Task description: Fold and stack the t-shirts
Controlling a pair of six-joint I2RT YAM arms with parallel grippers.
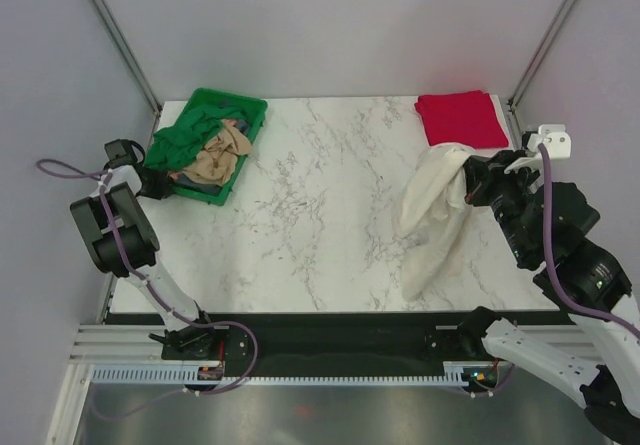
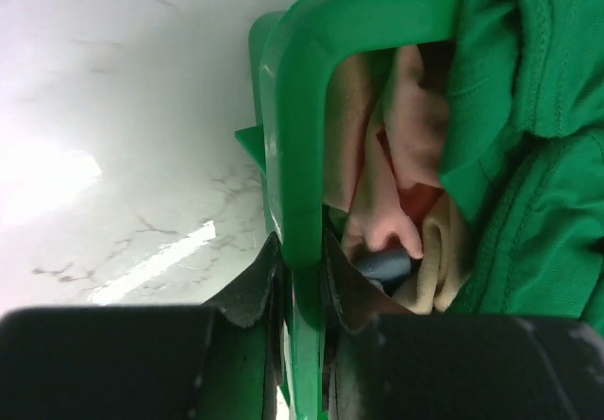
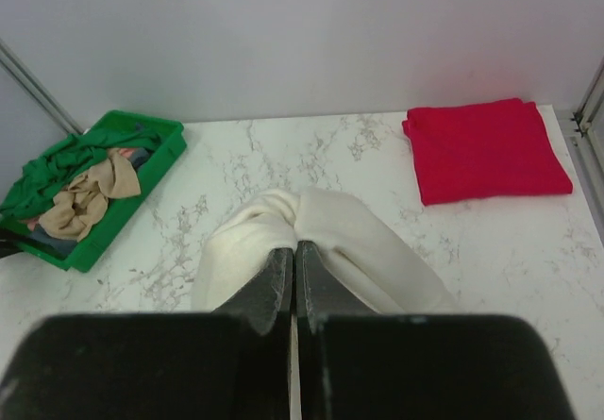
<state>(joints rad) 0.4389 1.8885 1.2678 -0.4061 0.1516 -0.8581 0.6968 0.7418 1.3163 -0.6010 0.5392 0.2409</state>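
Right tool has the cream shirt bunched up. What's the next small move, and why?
Probably drag the cream shirt leftward onto the bare marble table and lay it flat. The right tool is shut on a bunched fold, the cloth trails crumpled, and the red shirt already lies folded in the far right corner.

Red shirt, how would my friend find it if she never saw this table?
Look at the marble table, then its far right corner. The red shirt lies there. It's the only one folded flat; the cream shirt nearby hangs bunched from the right gripper.
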